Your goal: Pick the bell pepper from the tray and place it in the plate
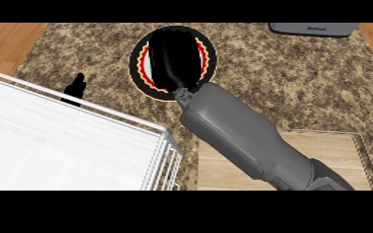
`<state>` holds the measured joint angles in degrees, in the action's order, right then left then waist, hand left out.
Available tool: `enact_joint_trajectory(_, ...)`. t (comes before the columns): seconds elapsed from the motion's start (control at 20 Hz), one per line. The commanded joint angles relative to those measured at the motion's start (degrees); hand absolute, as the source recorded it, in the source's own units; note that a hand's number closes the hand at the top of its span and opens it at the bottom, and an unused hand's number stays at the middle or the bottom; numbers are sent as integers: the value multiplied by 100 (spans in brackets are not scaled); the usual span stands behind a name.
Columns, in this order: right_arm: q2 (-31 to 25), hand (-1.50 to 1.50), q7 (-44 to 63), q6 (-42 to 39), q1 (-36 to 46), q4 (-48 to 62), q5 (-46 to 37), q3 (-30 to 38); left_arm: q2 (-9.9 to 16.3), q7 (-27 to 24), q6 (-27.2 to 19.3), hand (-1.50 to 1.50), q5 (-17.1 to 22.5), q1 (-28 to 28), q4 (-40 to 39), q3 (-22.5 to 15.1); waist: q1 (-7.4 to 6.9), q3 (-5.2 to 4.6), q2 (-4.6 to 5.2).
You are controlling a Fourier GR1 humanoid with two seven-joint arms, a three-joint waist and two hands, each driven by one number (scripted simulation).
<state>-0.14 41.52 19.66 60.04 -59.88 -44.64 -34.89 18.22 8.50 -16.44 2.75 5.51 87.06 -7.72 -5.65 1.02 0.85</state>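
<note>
— Counter (291, 79) first: speckled brown stone across the whole view, with a white wire tray (80, 143) filling the near left.

— And the wooden board (335, 153)?

— Near right, partly under the grey forearm. A dark grey appliance (313, 28) sits at the far right edge.

— The plate (140, 61)?

— Far centre, black rim, red zigzag ring, white middle. The right hand (175, 59) lies over it and hides most of it; whether the fingers are curled I cannot tell.

— The bell pepper?

— Not visible on tray or plate. The left hand (76, 86) shows small beyond the tray's far rim, fingers up.
</note>
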Motion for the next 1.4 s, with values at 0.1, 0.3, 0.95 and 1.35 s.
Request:
enact_joint_trajectory(0.1, 14, 150, -517, 319, 610, 1325, 446, 275, -420, 295, 153, 0, 77, -46, -331, -392, 64, -113, 108)
enact_joint_trajectory(0.3, 14, 150, -735, 106, 759, 1956, 797, 291, -364, 324, 322, 0, 181, 26, -319, -302, 38, -114, 122)
enact_joint_trajectory(0.95, 14, -150, -2222, -1448, 730, 3325, 2121, 613, -524, 221, 259, 0, -4, 116, -429, -272, 13, -105, 158)
enact_joint_trajectory(1.35, 14, -150, -4151, -664, 442, 2876, 3167, 1664, -465, 261, 280, 0, 8, -198, -120, -154, 169, -81, 104)
